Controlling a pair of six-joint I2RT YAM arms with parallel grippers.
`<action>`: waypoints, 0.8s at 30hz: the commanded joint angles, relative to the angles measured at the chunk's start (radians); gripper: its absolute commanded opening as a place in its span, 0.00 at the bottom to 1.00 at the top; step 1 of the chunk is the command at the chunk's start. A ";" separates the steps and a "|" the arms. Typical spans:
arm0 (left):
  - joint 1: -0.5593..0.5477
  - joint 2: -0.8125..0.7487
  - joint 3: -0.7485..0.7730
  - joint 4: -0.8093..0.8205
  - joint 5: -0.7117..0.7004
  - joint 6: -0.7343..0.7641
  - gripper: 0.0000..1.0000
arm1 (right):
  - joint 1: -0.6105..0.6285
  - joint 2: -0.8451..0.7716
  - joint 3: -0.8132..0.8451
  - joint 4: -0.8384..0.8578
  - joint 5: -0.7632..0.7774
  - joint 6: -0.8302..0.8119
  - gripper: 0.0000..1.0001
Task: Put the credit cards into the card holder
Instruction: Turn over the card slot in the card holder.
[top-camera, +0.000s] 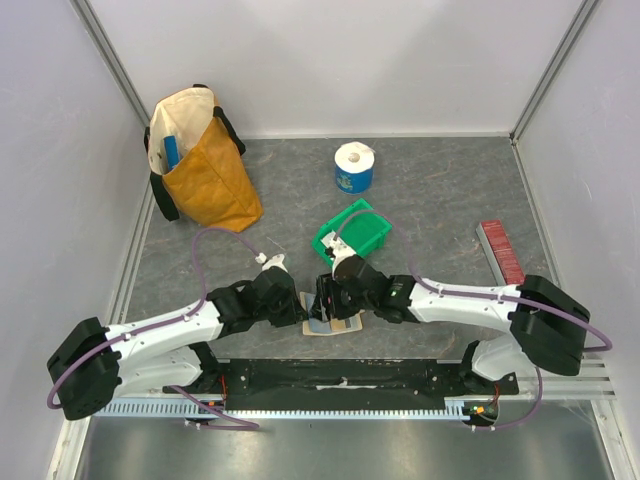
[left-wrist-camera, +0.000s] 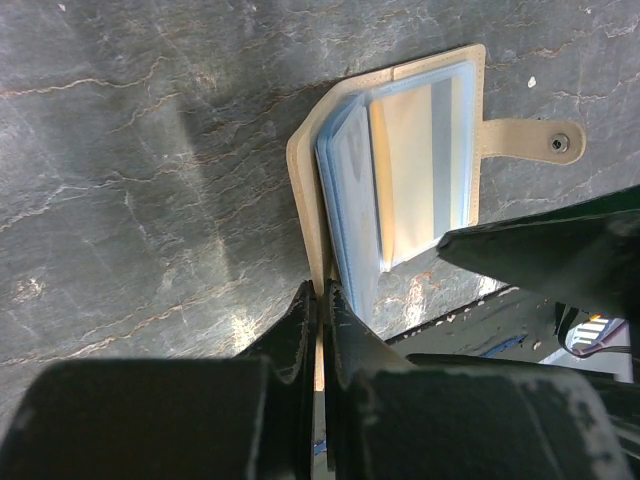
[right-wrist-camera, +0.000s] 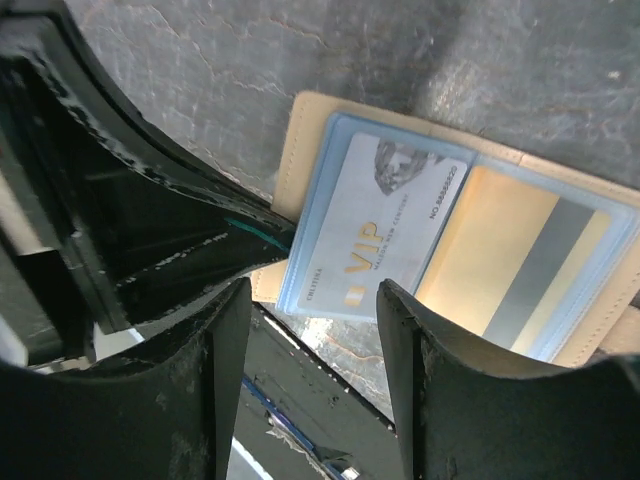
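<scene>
The card holder (top-camera: 333, 322) lies open on the desk (top-camera: 450, 200). Its cover is pinched tight by the left fingers (left-wrist-camera: 296, 325). The right fingers (right-wrist-camera: 222, 350) are spread and empty. A pale card (right-wrist-camera: 375, 235) is seen in a clear pocket, so it may need nudging fully in next.

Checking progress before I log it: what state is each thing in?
card holder: lying open, one cover clamped.
left gripper: shut on the card holder's cover.
right gripper: open, over the card holder.
VIP card: inside a clear pocket.
yellow bag: upright, mouth open.
paper roll: standing on end.
</scene>
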 joint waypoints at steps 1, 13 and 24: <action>0.001 -0.011 0.025 0.012 -0.023 -0.011 0.02 | 0.033 0.029 -0.013 0.068 0.056 0.060 0.60; 0.001 -0.012 0.030 0.015 -0.026 -0.006 0.02 | 0.073 0.117 0.030 0.025 0.117 0.049 0.55; 0.001 -0.014 0.019 0.015 -0.025 -0.001 0.02 | 0.074 0.083 0.040 -0.036 0.171 0.030 0.44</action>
